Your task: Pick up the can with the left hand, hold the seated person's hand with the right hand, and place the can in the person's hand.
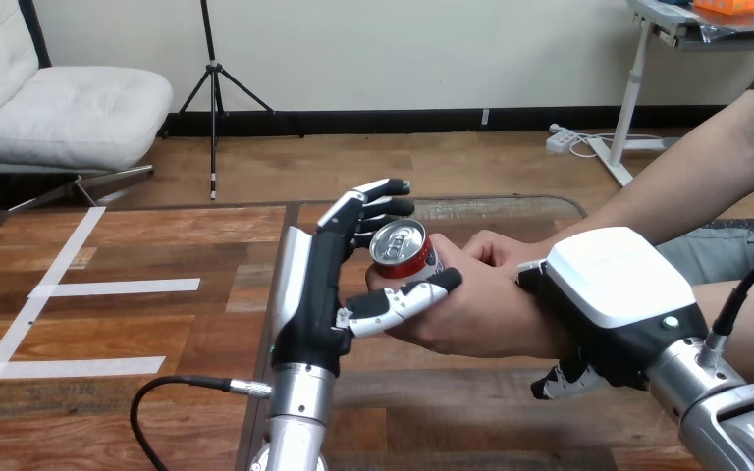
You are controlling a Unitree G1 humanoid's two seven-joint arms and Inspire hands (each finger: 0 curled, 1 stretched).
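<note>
On the left part of the wooden desk (206, 245), strips of white tape (118, 287) are laid flat across the boards. Just right of them, the left arm is raised from the bottom edge, and the left hand (319, 294) is held upright with its palm turned toward the view's right. Its fingers (378, 201) are bent over the far side of the can (400, 250), and its thumb (407, 297) is stretched along the near side, across the person's hand (481, 304); the can is being let go from between them. The can (red, with a silver top) is held upright above the desk, near the view's middle. It is also cradled in the person's hand, which is cupped against its right side and beneath it. Both hands are therefore around the can. Farther right, the person's wrist is covered by the right hand (604, 285), whose white back is turned upward. Its thumb is seen sticking out from under the wrist, so the wrist is clasped from above. The right arm is brought in from the lower right corner.
</note>
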